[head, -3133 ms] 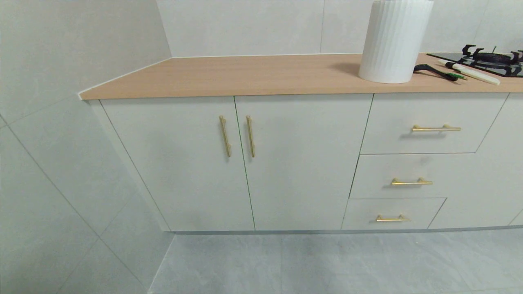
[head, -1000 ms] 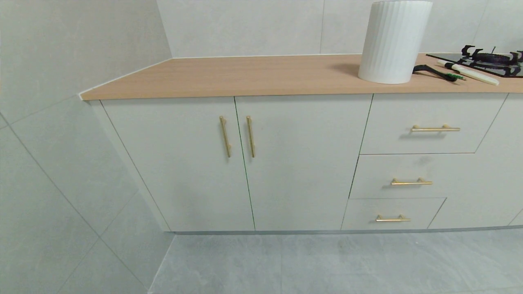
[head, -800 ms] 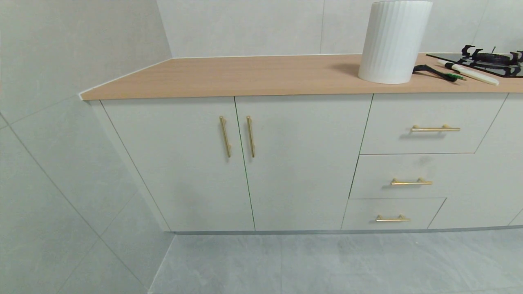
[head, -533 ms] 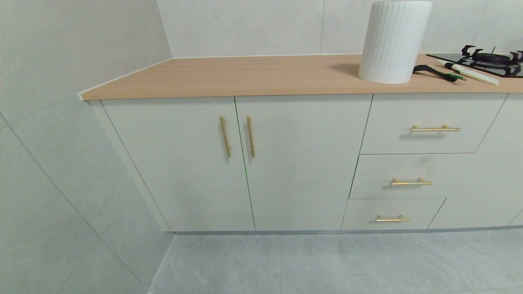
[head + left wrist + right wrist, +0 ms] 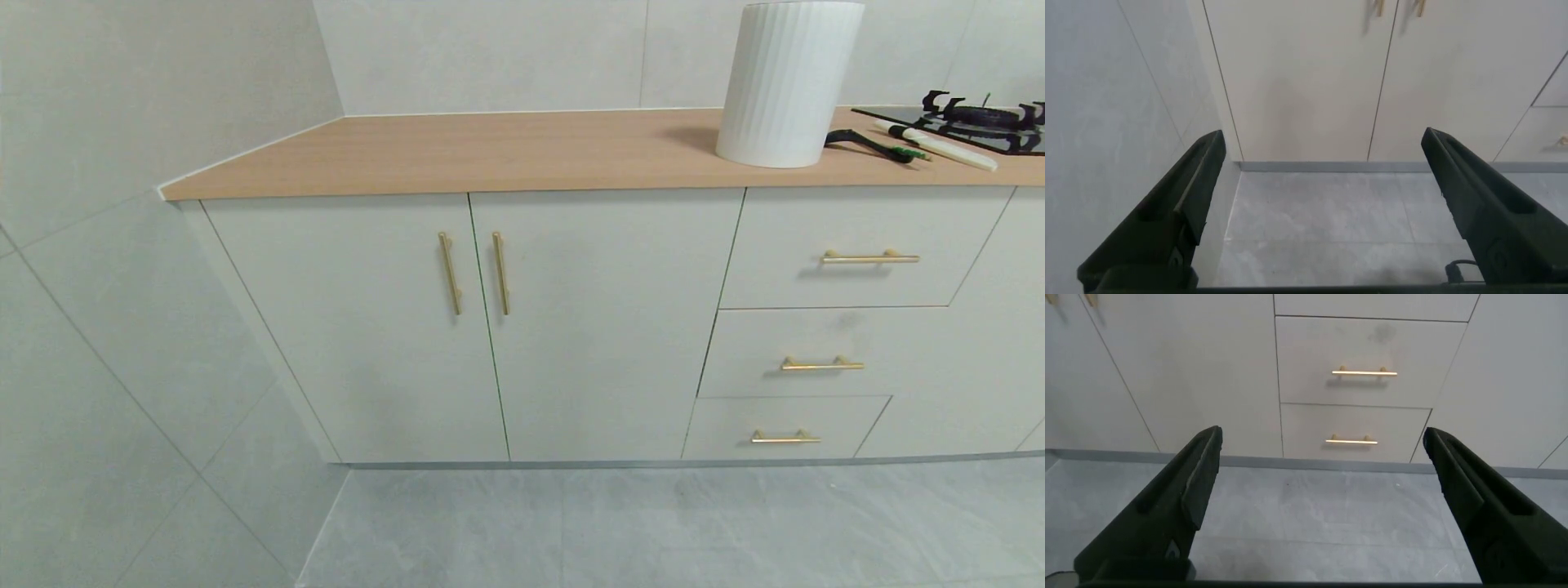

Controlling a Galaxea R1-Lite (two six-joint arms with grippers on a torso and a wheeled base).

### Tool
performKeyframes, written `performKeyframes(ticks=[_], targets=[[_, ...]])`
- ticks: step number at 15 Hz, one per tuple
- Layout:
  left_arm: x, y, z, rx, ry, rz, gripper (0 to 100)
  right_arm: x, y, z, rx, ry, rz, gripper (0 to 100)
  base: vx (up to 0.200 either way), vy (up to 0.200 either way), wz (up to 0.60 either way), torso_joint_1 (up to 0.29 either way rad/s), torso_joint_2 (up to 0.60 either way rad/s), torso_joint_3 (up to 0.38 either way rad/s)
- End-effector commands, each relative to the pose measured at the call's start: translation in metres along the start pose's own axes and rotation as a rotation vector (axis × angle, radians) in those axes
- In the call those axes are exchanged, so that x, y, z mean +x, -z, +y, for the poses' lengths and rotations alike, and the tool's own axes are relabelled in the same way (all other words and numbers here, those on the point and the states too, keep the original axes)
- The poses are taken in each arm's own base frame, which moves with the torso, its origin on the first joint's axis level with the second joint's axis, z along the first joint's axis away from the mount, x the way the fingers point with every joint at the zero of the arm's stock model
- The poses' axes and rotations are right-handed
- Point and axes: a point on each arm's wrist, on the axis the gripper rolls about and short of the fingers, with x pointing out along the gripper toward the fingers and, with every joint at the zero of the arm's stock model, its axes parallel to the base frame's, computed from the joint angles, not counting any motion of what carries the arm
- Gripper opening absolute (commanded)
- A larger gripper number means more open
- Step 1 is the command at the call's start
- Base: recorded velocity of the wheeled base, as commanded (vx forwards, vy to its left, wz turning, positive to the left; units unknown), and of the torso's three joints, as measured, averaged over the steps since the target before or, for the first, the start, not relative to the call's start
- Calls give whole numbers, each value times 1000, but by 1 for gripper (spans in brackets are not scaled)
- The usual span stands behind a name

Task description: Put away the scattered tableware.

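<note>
Nothing has moved in the last seconds: the black curved utensil (image 5: 869, 145) and white-handled knife (image 5: 939, 148) lie far right on the wooden countertop (image 5: 490, 151), beside the tall white ribbed container (image 5: 788, 82). The left gripper (image 5: 1321, 139) and right gripper (image 5: 1321, 434) hang low, spread wide and empty, so no pickup has begun.

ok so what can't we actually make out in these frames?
- Head view: black-handled utensil, one end hidden behind the white ribbed container.
- Head view: white-handled utensil, too small to tell its type.
- Head view: stove grate, cut off by the right edge.
- Head view: the container's inside, hidden by its own wall.
- All views: cupboard doors and drawers are shut, so their contents are hidden.
</note>
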Motion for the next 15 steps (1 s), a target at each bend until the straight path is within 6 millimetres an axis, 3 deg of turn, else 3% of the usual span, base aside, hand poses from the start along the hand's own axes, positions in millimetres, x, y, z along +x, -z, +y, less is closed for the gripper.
performKeyframes(ticks=[1,14,15], targets=[[0,0,0,-1,0,-1,100,0,0,0,1,-1,2,100,0,-200,0,2,-2,-7],[0,0,0,-1,0,1,100,0,0,0,1,-2,2,100,0,-200,0,4,2,1],[0,0,0,-1,0,1,100,0,0,0,1,-2,2,100,0,0,0,0,0,0]])
